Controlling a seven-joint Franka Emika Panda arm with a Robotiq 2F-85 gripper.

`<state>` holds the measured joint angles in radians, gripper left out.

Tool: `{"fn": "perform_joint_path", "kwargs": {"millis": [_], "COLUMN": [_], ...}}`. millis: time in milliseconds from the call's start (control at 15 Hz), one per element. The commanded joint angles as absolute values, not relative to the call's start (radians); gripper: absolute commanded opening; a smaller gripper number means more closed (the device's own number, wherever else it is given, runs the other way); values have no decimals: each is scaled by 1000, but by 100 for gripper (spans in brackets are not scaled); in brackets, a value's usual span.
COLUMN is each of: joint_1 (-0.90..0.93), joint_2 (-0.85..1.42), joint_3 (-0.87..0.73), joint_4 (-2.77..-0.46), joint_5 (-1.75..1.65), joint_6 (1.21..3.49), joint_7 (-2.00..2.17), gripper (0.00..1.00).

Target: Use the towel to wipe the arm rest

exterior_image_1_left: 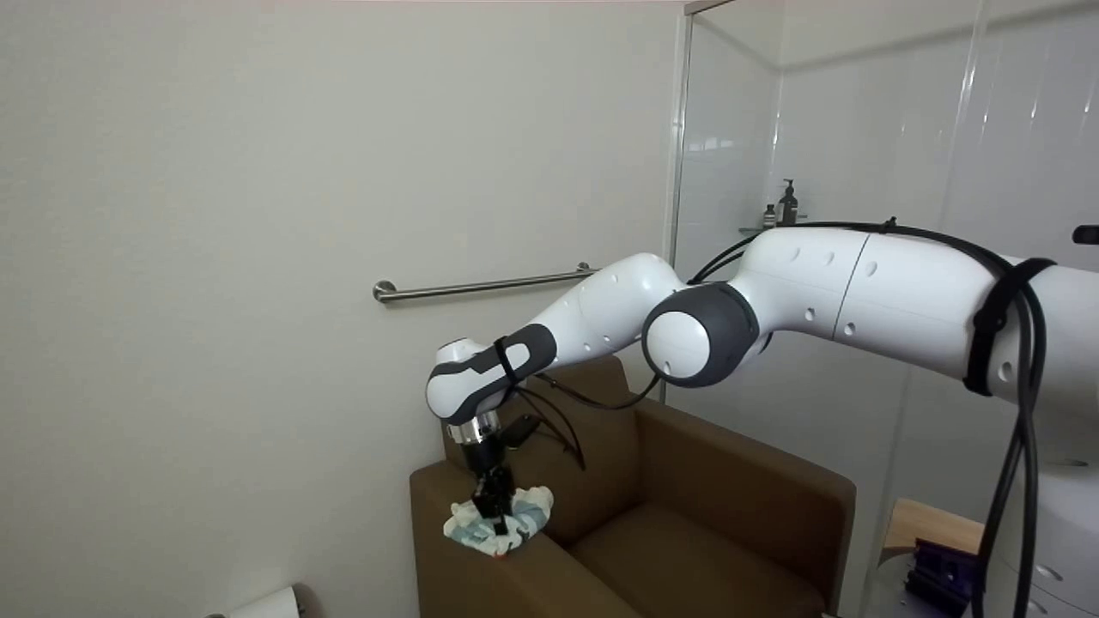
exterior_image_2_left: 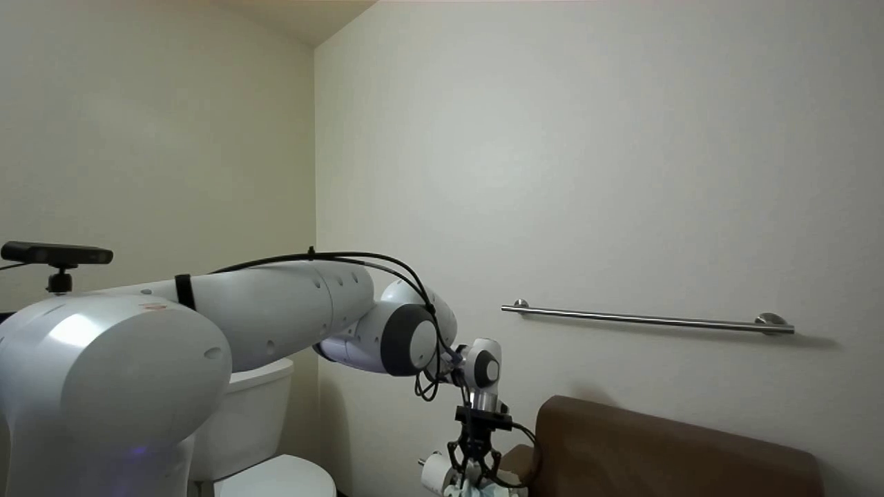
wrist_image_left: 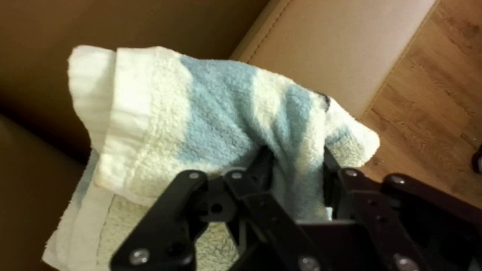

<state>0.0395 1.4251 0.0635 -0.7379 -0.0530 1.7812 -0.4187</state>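
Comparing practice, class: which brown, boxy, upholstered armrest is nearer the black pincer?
The armrest under the folded blue-white terry towel; the opposite armrest stands farther away.

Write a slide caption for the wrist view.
The gripper closed on a bunched fold of blue-and-white towel, atop the brown arm rest.

A toilet point(exterior_image_2_left: 245, 431), shower enclosure point(exterior_image_1_left: 859, 137) and wall rail point(exterior_image_1_left: 489, 285) show this is a bathroom.

The light is soft; under the rail point(exterior_image_2_left: 642, 319) falls a faint shadow point(exterior_image_2_left: 690, 333), and the chair point(exterior_image_2_left: 677, 452) below is dim, perhaps slightly blurred.
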Motion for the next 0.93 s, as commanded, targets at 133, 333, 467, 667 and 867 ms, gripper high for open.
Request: {"fn": "perform_joint_path", "kwargs": {"millis": [133, 333, 467, 667, 867], "joint_1": [24, 21, 20, 26, 37], "joint_2": [1463, 1465, 1457, 1431, 1402], "joint_3": [88, 89, 92, 100, 109], "joint_4": [-703, -700, -712, -752, -794], "joint_5": [-38, -36, -34, -31, -33], "joint_6": [1708, 1694, 1681, 1651, 1613], "joint_7": [-486, -488, -482, -472, -445], "gripper": [7, 9, 10, 9, 9]}}
